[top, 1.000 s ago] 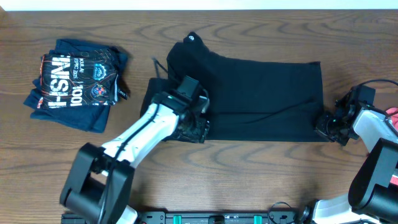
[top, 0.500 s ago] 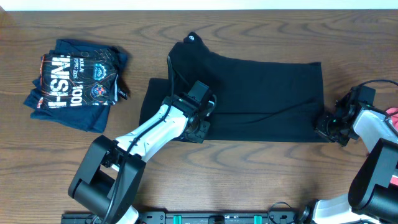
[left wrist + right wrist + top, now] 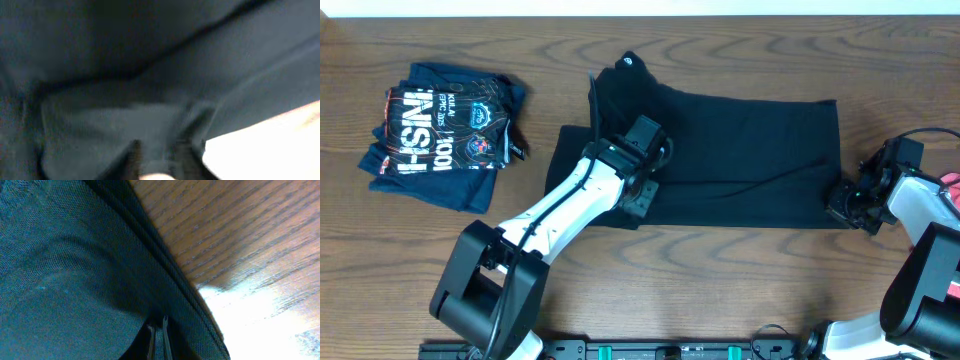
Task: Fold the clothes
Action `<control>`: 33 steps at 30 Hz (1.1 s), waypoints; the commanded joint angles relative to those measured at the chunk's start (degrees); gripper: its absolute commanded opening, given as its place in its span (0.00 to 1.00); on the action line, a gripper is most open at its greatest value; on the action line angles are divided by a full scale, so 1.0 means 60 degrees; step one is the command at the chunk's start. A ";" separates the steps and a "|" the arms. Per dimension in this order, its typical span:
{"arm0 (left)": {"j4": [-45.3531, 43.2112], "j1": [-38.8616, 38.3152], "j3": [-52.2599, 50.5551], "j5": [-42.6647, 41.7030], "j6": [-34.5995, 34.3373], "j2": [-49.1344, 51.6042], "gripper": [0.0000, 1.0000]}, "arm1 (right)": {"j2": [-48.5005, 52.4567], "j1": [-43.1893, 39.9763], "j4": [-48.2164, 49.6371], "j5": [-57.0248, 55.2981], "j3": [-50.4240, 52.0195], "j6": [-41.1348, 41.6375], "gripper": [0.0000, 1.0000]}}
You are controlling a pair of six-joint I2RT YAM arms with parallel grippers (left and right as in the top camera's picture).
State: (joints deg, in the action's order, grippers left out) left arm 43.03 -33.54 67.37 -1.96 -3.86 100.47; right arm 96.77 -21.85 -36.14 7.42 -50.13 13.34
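Observation:
A black garment [image 3: 740,150] lies spread across the middle of the wooden table, partly folded. My left gripper [image 3: 642,195] is over its lower left part and is partly open above the black cloth [image 3: 150,125], which fills the left wrist view. My right gripper [image 3: 842,205] sits at the garment's lower right corner, shut on the hem [image 3: 165,315], pinching the cloth between its thin fingertips [image 3: 157,330].
A folded dark blue printed shirt [image 3: 440,135] lies at the far left. A black cord [image 3: 592,110] runs by the garment's upper left. A pink item [image 3: 952,190] shows at the right edge. Bare wood [image 3: 240,235] lies beside the hem.
My left gripper has moved slightly forward over the garment. The right gripper has stayed in place.

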 commanded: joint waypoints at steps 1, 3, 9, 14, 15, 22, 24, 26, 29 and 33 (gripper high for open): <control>0.0208 -0.0015 0.0058 -0.0226 -0.0226 -0.0080 0.34 | 0.0000 0.0066 -0.0051 -0.0492 0.0197 -0.0095 0.07; 0.0233 -0.0018 0.0036 -0.0980 -0.0226 -0.0080 0.39 | 0.0000 0.0066 -0.0055 -0.0492 0.0197 -0.0095 0.06; -0.0339 -0.0113 -0.0386 -0.1202 -0.0222 -0.0080 0.49 | 0.0000 0.0066 -0.0062 -0.0488 0.0197 -0.0095 0.07; -0.0656 -0.0113 -0.0685 -0.1206 -0.0222 -0.0080 0.50 | 0.0000 0.0066 -0.0058 -0.0492 0.0197 -0.0095 0.07; -0.0696 -0.0113 -0.0721 -0.1206 -0.0226 -0.0076 0.50 | 0.0000 0.0066 -0.0058 -0.0492 0.0197 -0.0095 0.07; -0.0794 -0.0113 -0.0780 -0.1217 -0.0226 0.0310 0.50 | 0.0000 0.0066 -0.0073 -0.0488 0.0197 -0.0095 0.07; -0.0798 -0.0113 -0.0780 -0.1213 -0.0222 0.0510 0.50 | 0.0000 0.0066 -0.0076 -0.0488 0.0197 -0.0095 0.07; -0.0805 -0.0113 -0.0780 -0.1213 -0.0222 0.0543 0.44 | 0.0000 0.0066 -0.0087 -0.0488 0.0197 -0.0095 0.07; -0.0838 -0.0109 -0.0769 -0.1206 -0.0222 0.0539 0.28 | 0.0000 0.0066 -0.0084 -0.0492 0.0197 -0.0095 0.07; -0.0834 -0.0102 -0.0769 -0.1202 -0.0222 0.0539 0.06 | 0.0000 0.0062 -0.0076 -0.0492 0.0197 -0.0095 0.07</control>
State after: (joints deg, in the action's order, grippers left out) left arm 38.02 -34.09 63.22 -9.04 -5.26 103.31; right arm 96.77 -21.85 -36.16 7.42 -50.13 13.34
